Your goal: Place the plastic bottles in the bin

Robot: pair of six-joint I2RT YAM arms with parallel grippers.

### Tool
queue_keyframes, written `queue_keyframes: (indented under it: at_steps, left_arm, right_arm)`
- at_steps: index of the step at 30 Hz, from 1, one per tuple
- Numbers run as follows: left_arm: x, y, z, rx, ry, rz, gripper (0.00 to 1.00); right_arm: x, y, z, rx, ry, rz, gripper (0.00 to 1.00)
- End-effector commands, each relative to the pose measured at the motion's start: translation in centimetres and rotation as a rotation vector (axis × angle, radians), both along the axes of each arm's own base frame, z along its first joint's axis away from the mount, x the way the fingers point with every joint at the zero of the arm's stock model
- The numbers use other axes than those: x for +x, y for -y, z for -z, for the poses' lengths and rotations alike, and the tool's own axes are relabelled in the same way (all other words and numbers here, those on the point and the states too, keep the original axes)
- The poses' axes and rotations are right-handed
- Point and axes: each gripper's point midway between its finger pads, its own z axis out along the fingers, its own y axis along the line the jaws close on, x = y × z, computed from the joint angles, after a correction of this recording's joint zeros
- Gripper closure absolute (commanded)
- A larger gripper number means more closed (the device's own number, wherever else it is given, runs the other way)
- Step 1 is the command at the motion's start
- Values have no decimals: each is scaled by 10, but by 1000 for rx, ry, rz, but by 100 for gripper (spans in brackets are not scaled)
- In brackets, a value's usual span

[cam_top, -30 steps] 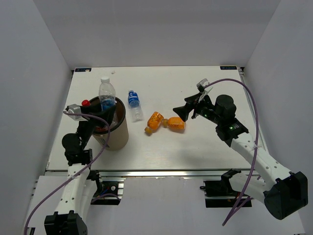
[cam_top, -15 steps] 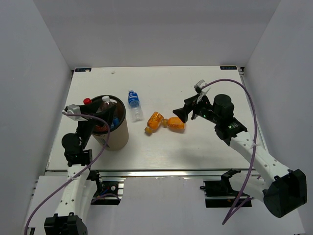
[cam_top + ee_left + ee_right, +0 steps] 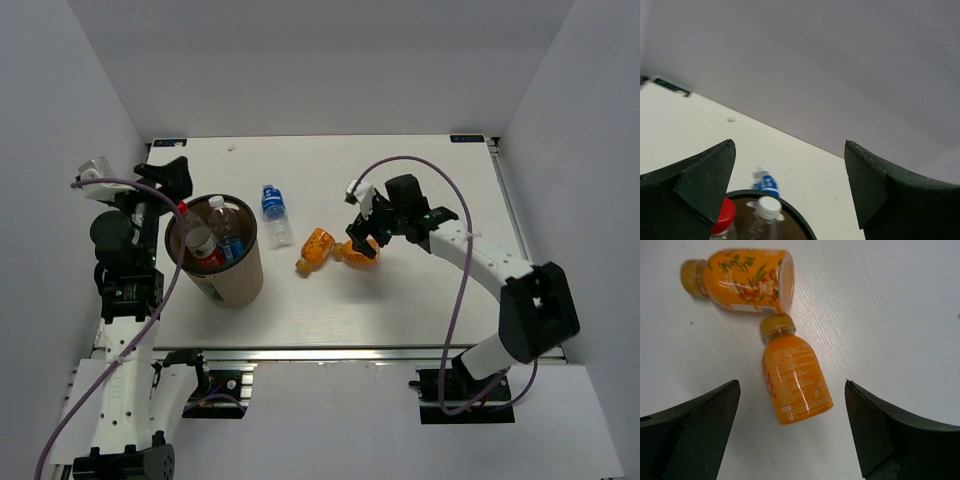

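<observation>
1. bottles in the bin (image 3: 236,284) numbered two: the red-capped bottle (image 3: 201,244) and the white-capped bottle (image 3: 229,231) with a blue label, both neck-up inside the dark rim.
2. three bottles lay on their sides on the table (image 3: 430,180). the blue-capped bottle (image 3: 274,213) was just beside the bin on its far right. the right-hand orange bottle (image 3: 795,381) and the other orange bottle (image 3: 740,279) lay near the middle, the first one's cap just at the second one's base.
3. the right gripper (image 3: 362,238) hovered over the right-hand orange bottle with its jaws spread wide and nothing in them. in the wrist view the bottle sat between the two fingers, its body lying roughly along the gap.
4. the left gripper (image 3: 788,150) hung above and behind the bin, jaws apart and gripping nothing.
5. the step in hand looked like the pick of the third bottle, so the task was judged a little under halfway.
6. the next move would call for a straight descent, then a squeeze across the body below the cap. the round bottle could roll, and its neighbour might be nudged. the bin stood well apart to the left, so a long carry would follow.
</observation>
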Motion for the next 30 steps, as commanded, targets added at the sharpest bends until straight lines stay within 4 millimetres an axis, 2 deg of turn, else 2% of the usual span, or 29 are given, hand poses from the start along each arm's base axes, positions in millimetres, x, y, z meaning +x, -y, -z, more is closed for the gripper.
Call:
queue_keyframes:
  at_steps: [1,2,5,7,10,13,14,17,19,22,25,26,27,28,30]
  left_arm:
    - [3,-52,27,24,-203,-286,2]
    - [7,-60,30,28,-231,-328,2]
    - [27,-65,51,40,-349,-353,2]
    - [31,-68,57,40,-359,-362,2]
    - [25,-76,51,22,-315,-413,2]
    - [14,-84,49,6,-304,-469,2]
    - [11,-85,46,6,-297,-472,2]
    - [9,-85,46,7,-296,-477,2]
    - [8,-85,45,2,-287,-475,2]
    - [6,-83,46,-15,-280,-470,2]
    - [0,-81,50,-38,-272,-460,2]
    - [-1,-80,50,-46,-261,-455,2]
    - [-2,-80,56,-47,-265,-453,2]
    - [-5,-79,52,-53,-246,-453,2]
    - [-8,-79,52,-63,-239,-455,2]
  right_arm:
    - [3,17,28,-156,-51,-9,11]
    - [6,18,40,-187,-74,0,11]
    - [8,20,61,-228,-116,1,11]
    - [6,19,67,-237,-137,-14,11]
    - [7,14,80,-231,-158,-24,11]
    - [5,11,89,-221,-195,-10,17]
    - [6,11,92,-223,-201,-3,23]
    - [6,14,88,-223,-200,32,35]
    - [5,16,81,-222,-189,54,37]
    - [6,26,57,-204,-127,119,41]
    - [8,21,3,-100,0,137,45]
    - [5,15,-33,-24,73,126,45]
    - [7,7,-57,31,137,112,45]
    - [2,2,-89,91,210,93,45]
    - [-9,-21,-135,176,314,39,52]
